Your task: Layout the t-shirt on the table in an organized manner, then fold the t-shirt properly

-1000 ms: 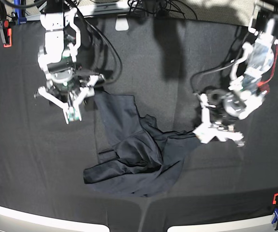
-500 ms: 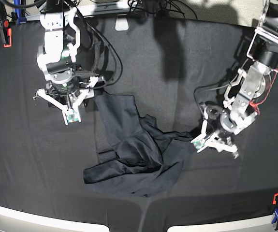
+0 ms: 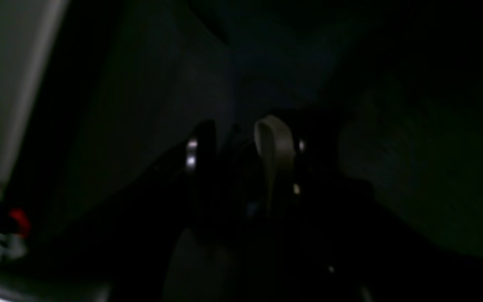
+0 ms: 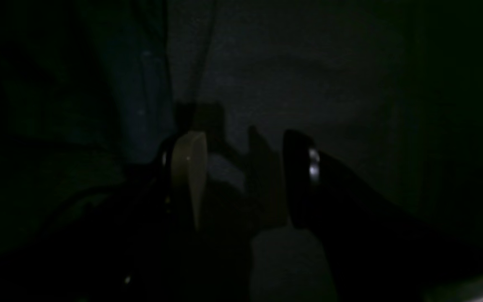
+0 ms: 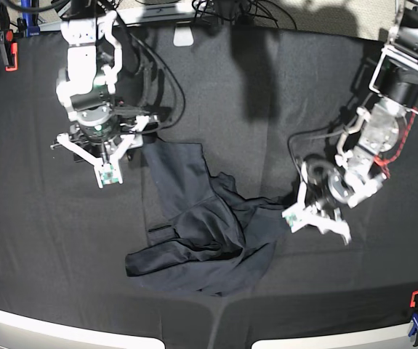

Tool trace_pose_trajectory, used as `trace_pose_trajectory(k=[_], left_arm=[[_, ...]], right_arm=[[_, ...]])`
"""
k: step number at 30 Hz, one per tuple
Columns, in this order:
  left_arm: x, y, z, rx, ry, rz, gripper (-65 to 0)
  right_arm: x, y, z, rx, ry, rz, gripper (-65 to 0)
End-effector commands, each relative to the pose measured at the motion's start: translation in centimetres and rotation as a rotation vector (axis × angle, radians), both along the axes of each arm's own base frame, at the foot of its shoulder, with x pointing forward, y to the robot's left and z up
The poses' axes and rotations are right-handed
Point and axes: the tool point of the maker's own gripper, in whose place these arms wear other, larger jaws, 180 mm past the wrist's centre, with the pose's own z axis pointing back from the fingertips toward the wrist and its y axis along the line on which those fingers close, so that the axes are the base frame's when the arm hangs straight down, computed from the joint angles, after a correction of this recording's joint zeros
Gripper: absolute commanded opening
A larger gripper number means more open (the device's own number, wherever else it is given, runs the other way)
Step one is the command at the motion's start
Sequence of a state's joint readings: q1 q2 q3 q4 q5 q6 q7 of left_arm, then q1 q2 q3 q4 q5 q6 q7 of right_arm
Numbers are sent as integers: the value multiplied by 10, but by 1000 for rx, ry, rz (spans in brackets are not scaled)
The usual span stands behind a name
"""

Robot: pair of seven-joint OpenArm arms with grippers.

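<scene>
Black cloth covers the table (image 5: 41, 240), where the dark, sheeny t-shirt (image 5: 209, 233) lies crumpled mid-table between the wide-spread right gripper (image 5: 96, 161) and the part-open, empty left gripper (image 5: 316, 220).

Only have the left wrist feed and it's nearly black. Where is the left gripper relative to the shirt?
Observer: In the base view the left gripper is low at the t-shirt, at the edge on that view's right, where a strip of cloth points toward it.
Operator: Holding cloth?
Observer: Its jaws stand apart. I cannot tell whether any cloth lies between them.
Operator: Right arm?
Observer: The right gripper is open beside the shirt's upper corner, on the base view's left, with nothing in it.
Operator: Shirt laid out?
Observer: No. It lies crumpled and overlapped in the middle of the table.
</scene>
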State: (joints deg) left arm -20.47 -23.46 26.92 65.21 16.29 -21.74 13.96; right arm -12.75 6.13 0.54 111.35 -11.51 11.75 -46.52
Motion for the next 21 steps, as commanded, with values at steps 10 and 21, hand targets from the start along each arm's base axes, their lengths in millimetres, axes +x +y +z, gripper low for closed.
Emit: trace_pose_trajectory(k=[10,21], left_arm=[[11,-6,13,-51,-49,-17,-439],[9,-27,1,-88,-13,-11,-650]], right_arm=[[9,5,15,18,-68,3,-362],[9,5,14,17,-60,1,-362]])
